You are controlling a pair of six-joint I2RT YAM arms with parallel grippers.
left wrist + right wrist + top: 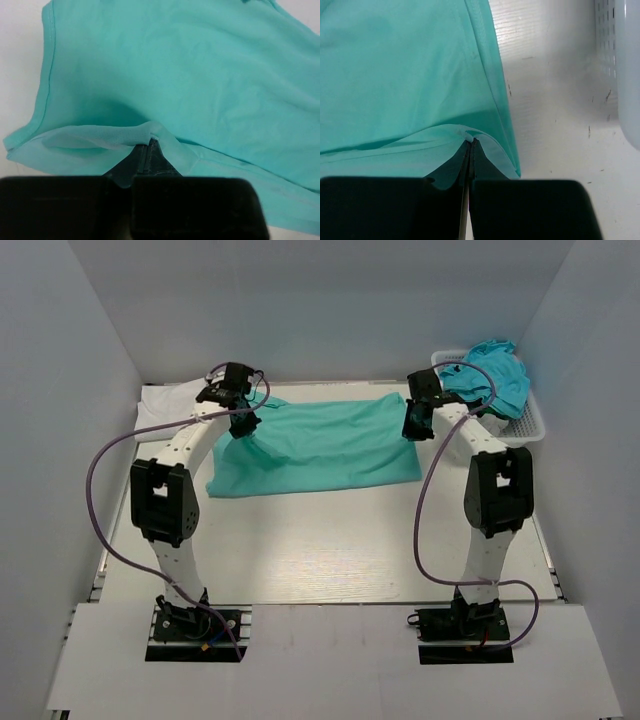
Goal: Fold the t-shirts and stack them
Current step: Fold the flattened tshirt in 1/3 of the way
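Left claw [243,426] and right claw [414,426] each pinch an edge of the mint t-shirt [320,448]; move both evenly, cloth taut, for a straight fold.

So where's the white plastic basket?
In the top view, the white plastic lattice basket sits at the far right corner of the white table, beside the right gripper, with turquoise-blue cloth t-shirts heaped in it.

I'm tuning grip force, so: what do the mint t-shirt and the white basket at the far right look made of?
The mint t-shirt looks like thin, soft knit cloth with a matte finish, probably cotton or a blend: it drapes, wrinkles, and shows a stitched hem in the wrist views. The basket looks like rigid white plastic, slightly glossy: its wall is a moulded lattice of small holes.
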